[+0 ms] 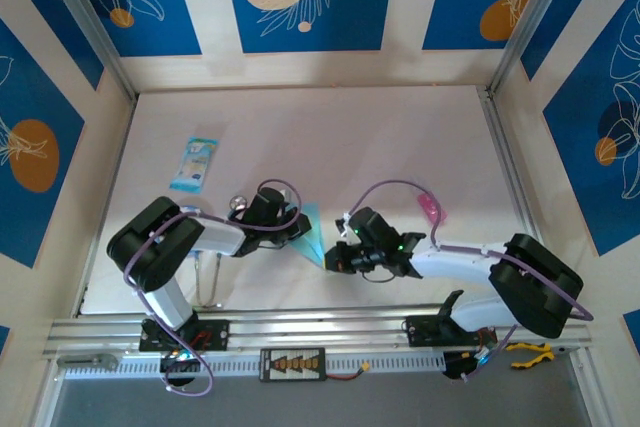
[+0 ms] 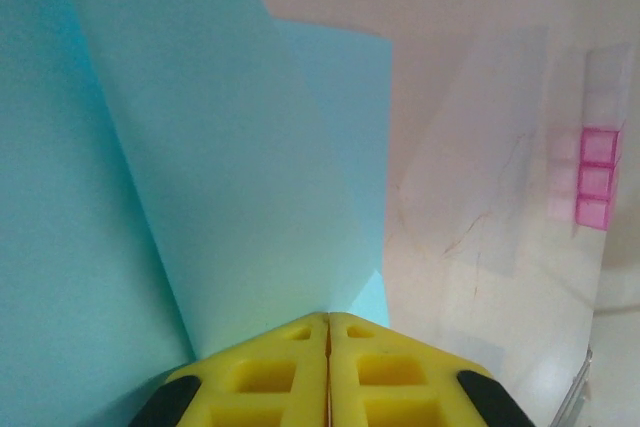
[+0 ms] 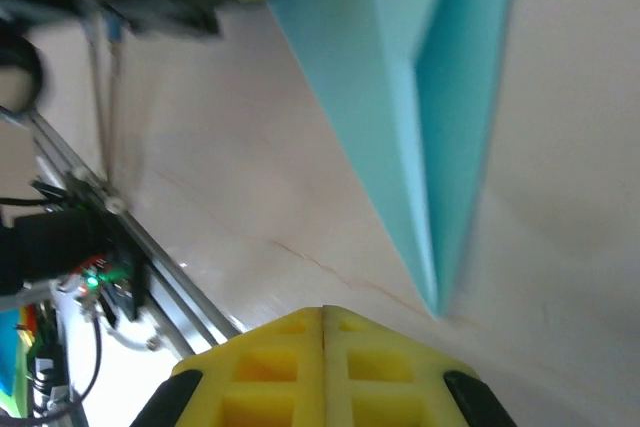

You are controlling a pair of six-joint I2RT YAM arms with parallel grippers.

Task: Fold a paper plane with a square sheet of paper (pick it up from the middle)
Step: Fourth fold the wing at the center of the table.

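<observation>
Late fold: left hand (image 2: 328,332) is clamping the paper plane (image 2: 230,197); right hand (image 3: 323,312), closed and empty, is hovering by its tip, crease-pressing likely next.

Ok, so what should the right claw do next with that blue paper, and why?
The left claw is shut on the folded blue paper. The right claw is shut too, just short of the paper's pointed end and seemingly gripping nothing. So I'd probably open the right claw and ease it onto that tip, to steady the paper for the next crease.
</observation>
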